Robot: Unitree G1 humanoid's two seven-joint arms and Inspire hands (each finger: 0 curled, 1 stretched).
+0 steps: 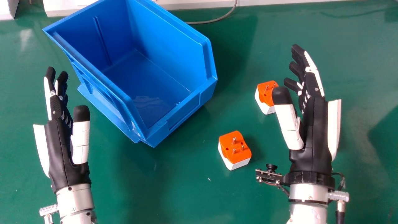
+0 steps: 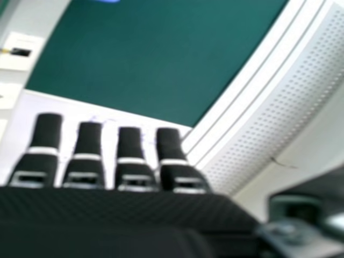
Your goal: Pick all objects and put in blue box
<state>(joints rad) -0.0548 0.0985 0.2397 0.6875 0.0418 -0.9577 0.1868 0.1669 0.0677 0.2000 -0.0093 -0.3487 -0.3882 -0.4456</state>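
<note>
Table: green, smooth surface (image 1: 186, 193) with faint glossy reflections, running under and around the blue box.
Behind the blue box: a pale edging (image 1: 264, 3) and a thin grey cable (image 1: 214, 21) that curves down to the table.
Blue box (image 1: 183, 114): rigid moulded plastic, open-topped, with straight ribbed walls and a lower front wall; the part of its floor that shows is bare and slightly shiny.
Nearer adapter (image 1: 233, 149): on the table, to the right of the blue box and a little nearer than its front corner; a chunky block, orange face up with three metal pins, white body beneath.
Farther adapter (image 1: 265, 98): on the table, to the right of the blue box, the same orange and white, metal pins up, partly hidden by the right thumb.
Left hand (image 1: 62, 146): just left of the blue box, open and empty, fingers extended; black covering, white hard plates.
Right hand (image 1: 311, 133): well to the right of the blue box, open and empty, thumb apart from the fingers; silver metal wrist below.
Right hand view: straight black fingers with pale bands, a flat green area, white parallel strips (image 2: 236, 97) and a dotted, curving pale panel (image 2: 285, 102).
</note>
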